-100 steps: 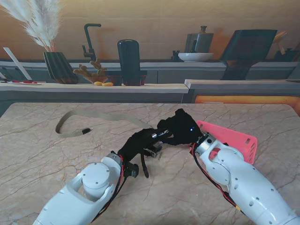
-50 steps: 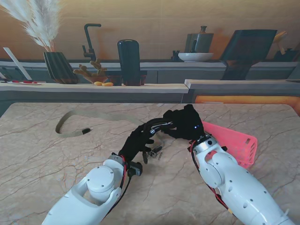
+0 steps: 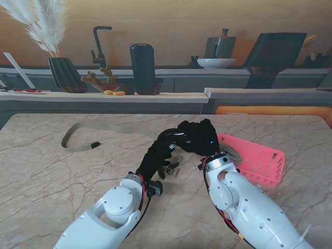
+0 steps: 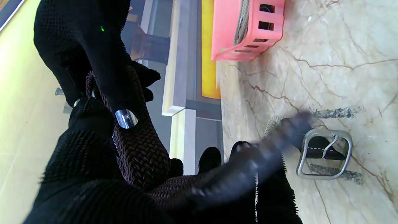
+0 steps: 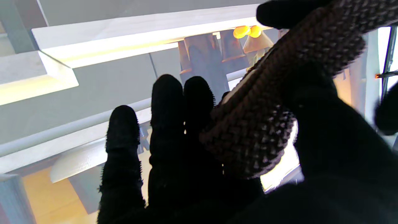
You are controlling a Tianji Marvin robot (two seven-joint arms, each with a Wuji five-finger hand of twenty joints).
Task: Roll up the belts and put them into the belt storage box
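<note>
- The dark braided belt (image 3: 174,137) arcs between both hands above the table's middle, held off the table.
- Left hand (image 3: 155,158) and right hand (image 3: 199,139) each have fingers clamped on it.
- The pink storage box (image 3: 254,158) lies toward the right edge, just beside the right hand, with open marble around it.
- A tan belt (image 3: 104,129) lies toward the far left corner.

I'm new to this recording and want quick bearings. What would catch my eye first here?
Mid-table, the gloved left hand and right hand grip a dark braided belt between them. To their right sits the pink storage box, a belt already inside. A tan belt lies loose, farther left.
</note>
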